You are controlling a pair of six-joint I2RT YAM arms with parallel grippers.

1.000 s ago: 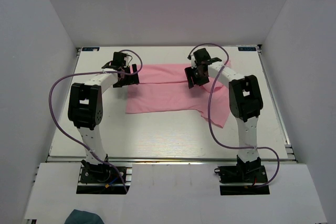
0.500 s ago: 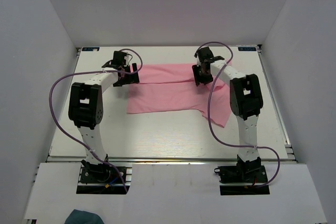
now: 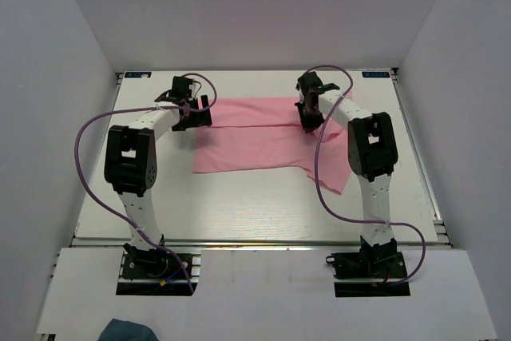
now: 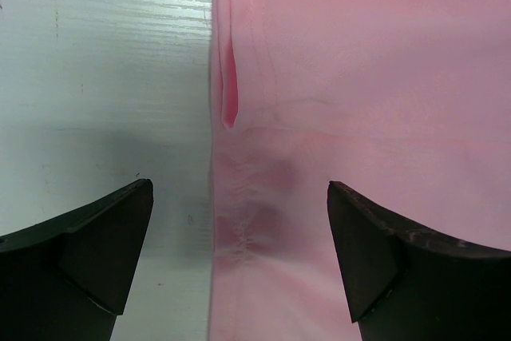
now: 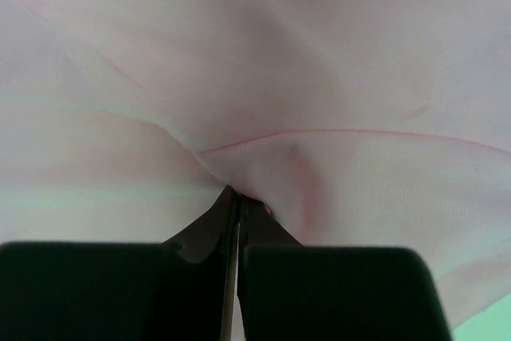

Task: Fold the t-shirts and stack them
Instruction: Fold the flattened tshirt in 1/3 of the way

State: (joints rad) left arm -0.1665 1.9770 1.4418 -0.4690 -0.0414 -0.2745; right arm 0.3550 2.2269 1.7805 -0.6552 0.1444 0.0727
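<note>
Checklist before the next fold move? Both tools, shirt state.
1. Right tool clamped on t-shirt: ok, shut with fabric pinched.
2. Left tool gripping: not ok, open, straddling the shirt's left edge.
3. Left tool touching the fabric: cannot tell.
4. Shirt body flat on table: ok.
5. Sleeve tucked in: not ok, it sticks out at the near right corner.
6. Right arm's cable clear of the shirt: cannot tell, it crosses over the fabric in the top view.
</note>
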